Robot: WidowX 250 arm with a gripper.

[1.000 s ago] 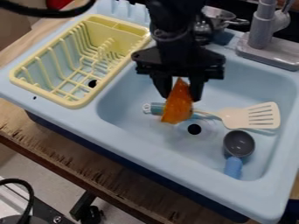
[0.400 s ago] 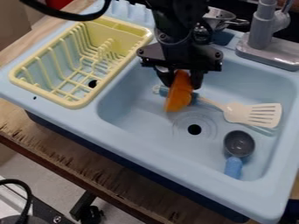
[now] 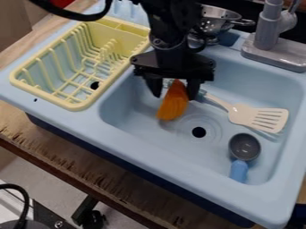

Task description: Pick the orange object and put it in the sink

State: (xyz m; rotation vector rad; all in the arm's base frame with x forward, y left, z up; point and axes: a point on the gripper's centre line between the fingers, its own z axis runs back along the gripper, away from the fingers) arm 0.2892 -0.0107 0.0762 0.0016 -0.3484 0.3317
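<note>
The gripper [image 3: 174, 92] hangs low over the upper left part of the sink [image 3: 134, 114], its two fingers standing apart. Between them is the orange object [image 3: 172, 103], a tilted wedge shape up and left of the drain. A gap shows between it and the left finger, while its upper end lies close to the right one. Whether its lower end rests on the sink floor, I cannot tell.
A white spatula [image 3: 258, 117] lies in the sink, its handle running behind the gripper. A grey ladle with a blue handle [image 3: 244, 146] is at lower right. The yellow dish rack [image 3: 78, 106] stands left, a metal colander [image 3: 215, 20] and grey faucet [image 3: 268, 33] behind.
The fingers have spread and the gripper has shifted left since the last earlier frame. The orange object has moved slightly left and down. Over the second, the spatula's handle end has swung up.
</note>
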